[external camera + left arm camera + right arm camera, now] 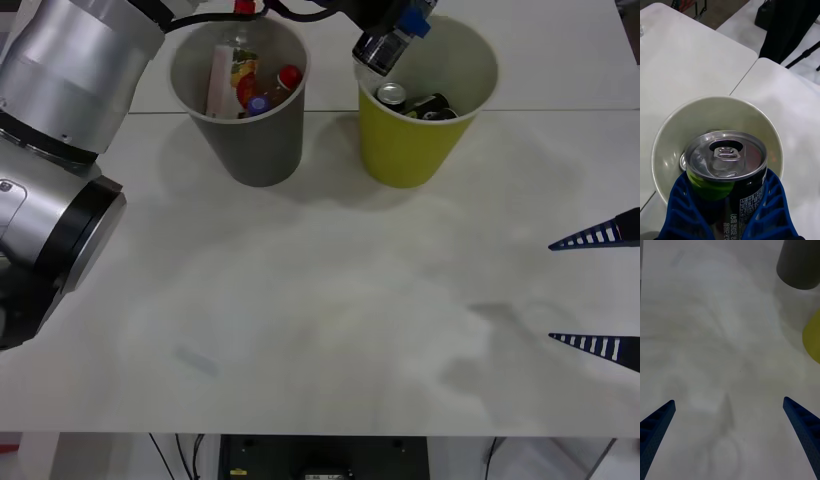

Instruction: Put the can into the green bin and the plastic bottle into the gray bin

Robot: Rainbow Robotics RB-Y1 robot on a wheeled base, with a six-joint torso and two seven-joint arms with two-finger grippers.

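Observation:
My left gripper (392,38) is shut on the can (380,50), holding it tilted over the near-left rim of the green bin (410,150). In the left wrist view the can (727,161) shows a silver pull-tab top and a dark body between the blue fingers (771,210), above the bin's white inside (666,142). To its left, the gray bin (255,135) holds plastic bottles (262,92) with coloured caps. My right gripper (598,290) hangs open and empty at the table's right edge, its fingers (657,427) wide apart.
Other cans (415,102) lie inside the green bin. The right wrist view catches the gray bin (799,262) and the green bin (813,337) at its edge. The white table (320,330) spreads bare in front of both bins; a seam runs behind them.

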